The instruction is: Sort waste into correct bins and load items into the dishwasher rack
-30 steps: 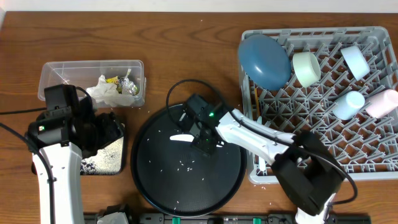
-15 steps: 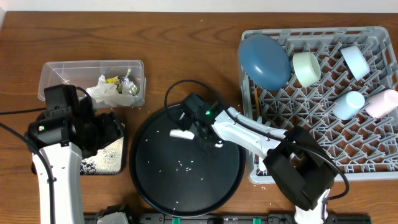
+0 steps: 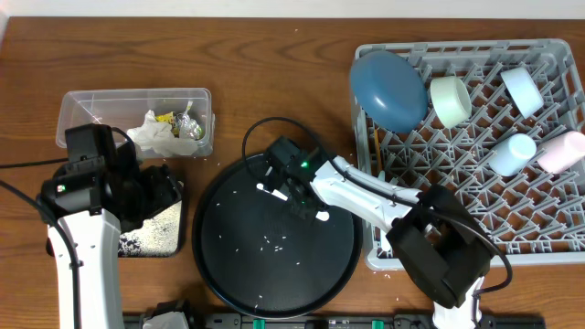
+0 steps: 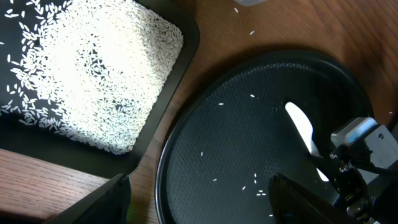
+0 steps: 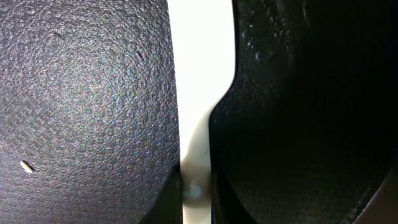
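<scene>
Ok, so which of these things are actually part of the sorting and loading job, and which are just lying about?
Part of the job: white utensil in the right gripper; loose rice; clear tub holding tissue and wrappers; black rice tray; round tray; rack with plate, bowls, cups.
Just lying about: cable; table.

The left arm [image 3: 87,251] and right arm [image 3: 366,194] share 1 build – glossy white link shells between boxy black joint housings, a thin black cable [image 3: 260,128] and a small green light [image 3: 303,166] on the right – and the left end effector [image 4: 196,186] and right end effector [image 3: 287,192] are matte black with 2 blunt fingers [image 4: 109,202] each.
</scene>
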You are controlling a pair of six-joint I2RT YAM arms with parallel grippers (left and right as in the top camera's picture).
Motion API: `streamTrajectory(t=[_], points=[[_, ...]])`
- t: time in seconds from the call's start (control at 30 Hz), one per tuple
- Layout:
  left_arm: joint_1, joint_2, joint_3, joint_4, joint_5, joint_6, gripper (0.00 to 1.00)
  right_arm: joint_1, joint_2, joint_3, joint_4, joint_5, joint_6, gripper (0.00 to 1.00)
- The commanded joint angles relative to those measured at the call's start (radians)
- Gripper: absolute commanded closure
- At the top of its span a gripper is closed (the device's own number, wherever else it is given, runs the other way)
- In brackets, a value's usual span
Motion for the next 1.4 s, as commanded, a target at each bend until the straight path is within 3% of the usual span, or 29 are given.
streamTrajectory(t=[0.0,0.87,1.37], points=[[0.004,0.006,-0.004,-0.002,-0.013,-0.006,0.28,0.016,0.048,-0.037,-0.031,-0.036,0.042,0.99],[0.004,0.006,-0.004,-0.003,-0.013,-0.006,0.28,-0.006,-0.271,-0.037,-0.03,-0.035,0.131,0.99],[0.004,0.006,-0.004,-0.003,-0.013,-0.006,0.28,-0.182,-0.408,-0.037,-0.115,-0.037,0.19,0.99]])
